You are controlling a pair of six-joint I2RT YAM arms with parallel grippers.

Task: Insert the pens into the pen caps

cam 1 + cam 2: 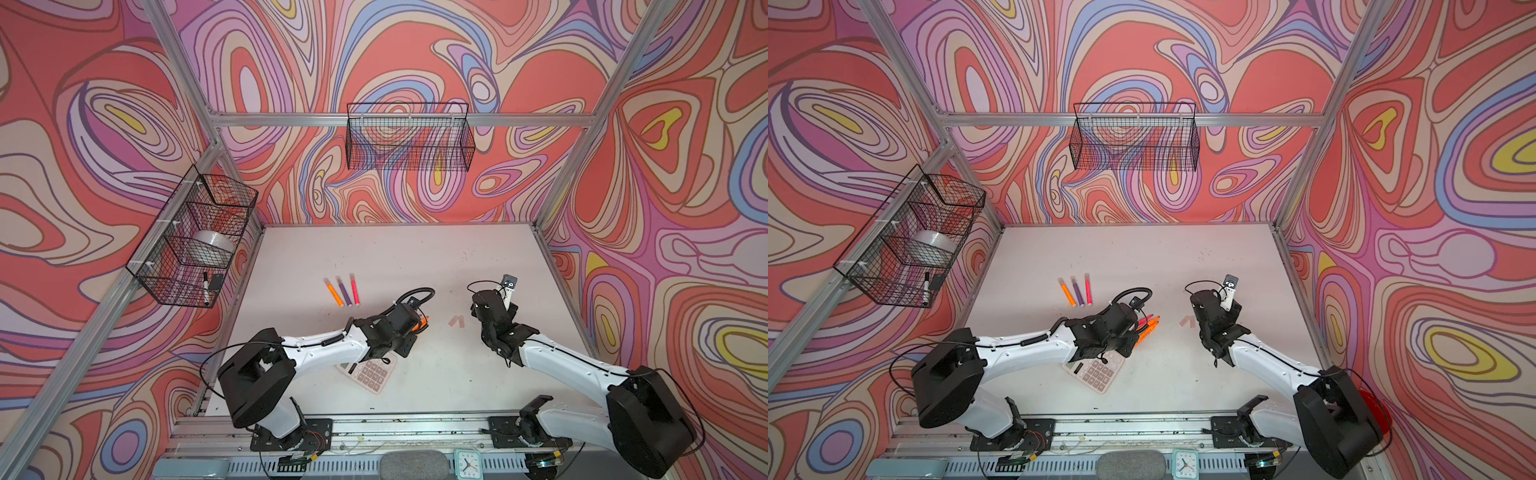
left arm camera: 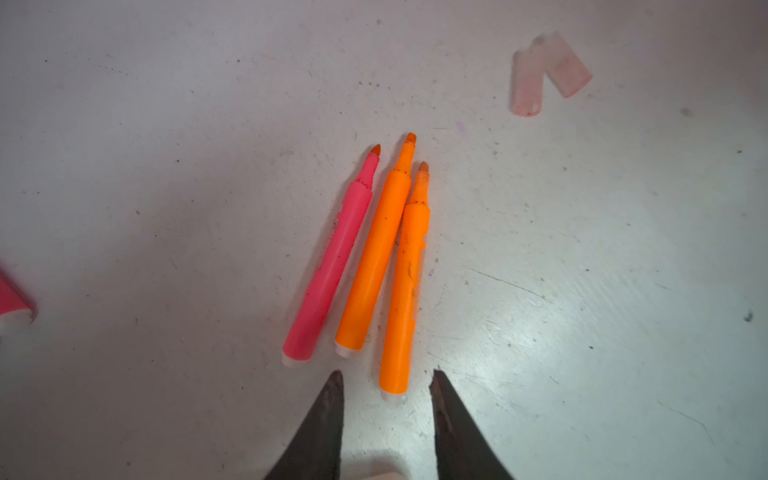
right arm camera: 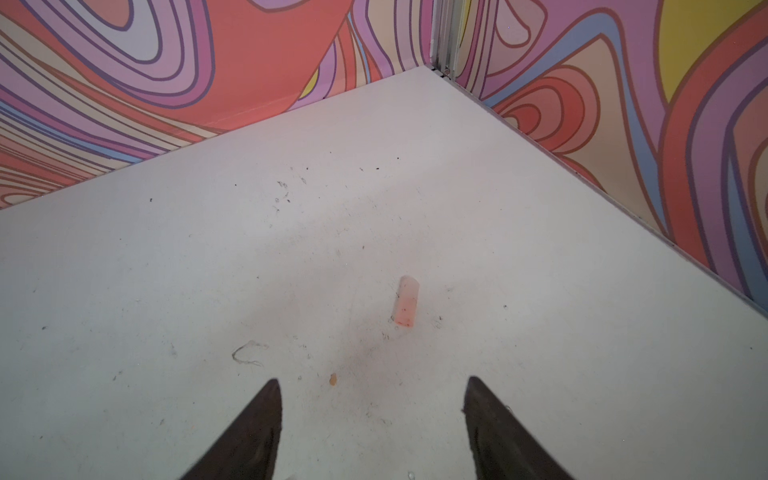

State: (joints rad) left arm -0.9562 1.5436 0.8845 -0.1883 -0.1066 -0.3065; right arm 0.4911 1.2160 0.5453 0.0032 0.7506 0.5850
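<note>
Orange pen point(image 2: 401, 291) grasp is pending: you are hovering the left gripper point(image 2: 386, 374), part-open and empty, at its near end, right gripper point(image 3: 372, 381) gaping empty; next probably needing a centred close.

The pink pen point(image 2: 330, 266) and two orange pens point(image 2: 372, 266) are neon; the pen caps point(image 2: 528, 79) are pale translucent pink. The surface point(image 2: 166, 166) is speckled white, the walls point(image 1: 415, 50) swirled coral, lilac, blue and yellow.

We've got three uncapped pens point(image 2: 374, 249), one pink, two orange, side by side; two pale caps point(image 2: 528, 79) touching nearby, a third cap point(image 3: 406, 301) apart; three capped pens point(image 1: 341, 291) further back.
</note>
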